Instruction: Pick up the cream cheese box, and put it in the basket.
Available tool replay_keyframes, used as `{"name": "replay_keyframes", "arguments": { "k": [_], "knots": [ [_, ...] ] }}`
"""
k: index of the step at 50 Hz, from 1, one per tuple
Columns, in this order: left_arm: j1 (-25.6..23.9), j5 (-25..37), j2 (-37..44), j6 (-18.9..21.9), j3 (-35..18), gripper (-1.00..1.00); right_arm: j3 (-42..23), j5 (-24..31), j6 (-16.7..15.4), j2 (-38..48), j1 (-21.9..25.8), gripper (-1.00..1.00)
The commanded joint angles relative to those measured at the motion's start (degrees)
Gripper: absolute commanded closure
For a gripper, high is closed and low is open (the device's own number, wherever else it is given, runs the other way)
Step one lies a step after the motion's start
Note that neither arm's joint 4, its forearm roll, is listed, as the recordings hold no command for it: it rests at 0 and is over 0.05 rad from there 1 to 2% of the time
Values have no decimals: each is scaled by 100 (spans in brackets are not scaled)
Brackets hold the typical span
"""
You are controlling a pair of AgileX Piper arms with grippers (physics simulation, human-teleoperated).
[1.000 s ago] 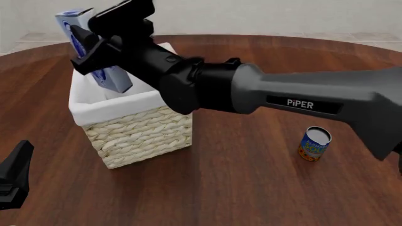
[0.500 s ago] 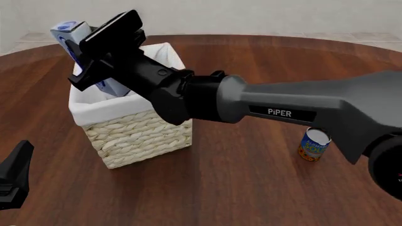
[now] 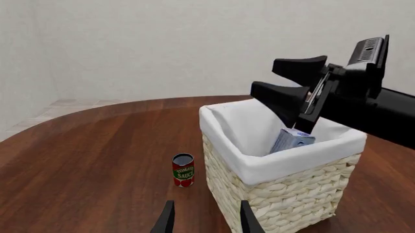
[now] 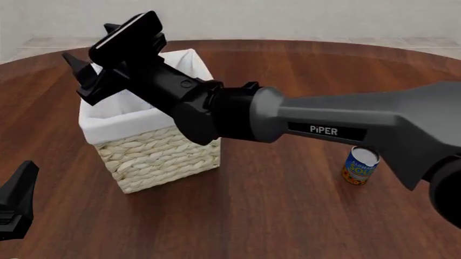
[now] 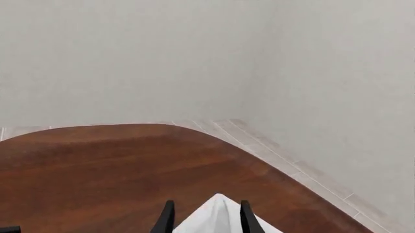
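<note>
**Box seen inside the basket, right gripper spread above it**

Where the white liner dips at right of centre in the left wrist view, the cream cheese box (image 3: 292, 140) is seen tilted inside the basket (image 3: 259, 167). Just above it, the right gripper (image 3: 285, 82) is held with fingers spread wide and nothing between them. Low at the left edge of the front view, the left gripper (image 4: 16, 199) is parked; its fingers (image 3: 166, 221) are seen parted and empty. A tomato sauce can (image 3: 182, 170) is stood beside the basket, and a blue-and-orange can (image 4: 359, 164) at the lower right.
</note>
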Motion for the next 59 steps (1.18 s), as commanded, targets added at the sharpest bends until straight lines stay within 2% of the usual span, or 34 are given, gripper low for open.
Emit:
{"name": "replay_keyframes", "arguments": {
  "k": [1, 8, 14, 22, 30, 35, 41, 48, 52, 59],
  "knots": [
    [0, 0, -1, -1, 0, -100, 32, -9, -4, -44, -3, -100],
    [0, 0, 0, 1, 0, -100, 248, -113, 2, -183, 34, -100],
    [0, 0, 0, 0, 0, -100, 715, -324, 72, -567, 37, -100],
    [-1, 0, -1, 0, 0, -100, 1779, -741, 120, -1334, -62, -100],
    [-1, 0, -1, 0, 0, -100, 2543, -919, 337, -1981, -270, -100],
    [2, 0, -1, 0, 0, -100, 2996, -986, 338, -2393, -322, -100],
    [1, 0, 0, 0, 0, -100, 3405, -962, 508, -2903, -437, -100],
    [0, 0, 0, 1, 0, -100, 4078, -797, 516, -3714, -476, -100],
    [0, 0, 0, 0, 0, -100, 4300, -661, 784, -4028, -580, -100],
    [0, 0, -1, 0, 0, -100, 5037, -504, 859, -4745, -751, -100]
  ]
}}
